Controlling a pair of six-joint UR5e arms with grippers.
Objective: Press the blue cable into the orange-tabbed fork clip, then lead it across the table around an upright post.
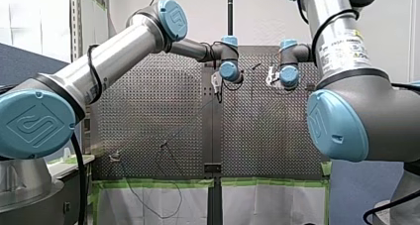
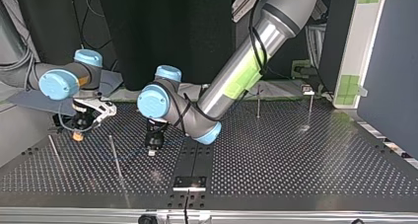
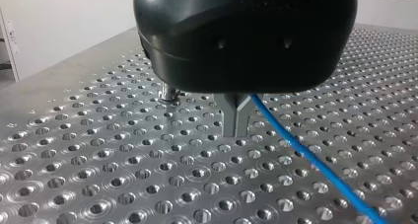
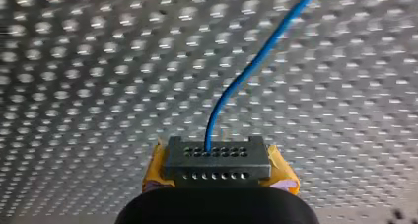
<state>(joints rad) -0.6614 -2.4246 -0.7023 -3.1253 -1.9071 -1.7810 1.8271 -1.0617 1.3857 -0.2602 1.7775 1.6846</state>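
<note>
In the left wrist view my left gripper (image 3: 235, 128) has its metal fingers shut on the blue cable (image 3: 305, 155), just above the perforated table. From the fingers the cable trails away over the holes. In the right wrist view my right gripper (image 4: 217, 172), with yellow pads (image 4: 282, 172), is shut on a grey perforated block (image 4: 217, 161), and the blue cable (image 4: 246, 71) rises out of that block. In the top view my left gripper (image 2: 154, 149) hangs near the middle and my right gripper (image 2: 78, 132) is at the left. I cannot see a fork clip.
Thin upright posts stand on the table in the top view: one post (image 2: 115, 155) between the grippers, another post (image 2: 55, 155) at the far left, two more posts (image 2: 258, 100) at the back right. A post's base (image 3: 170, 93) sits just beside my left fingers.
</note>
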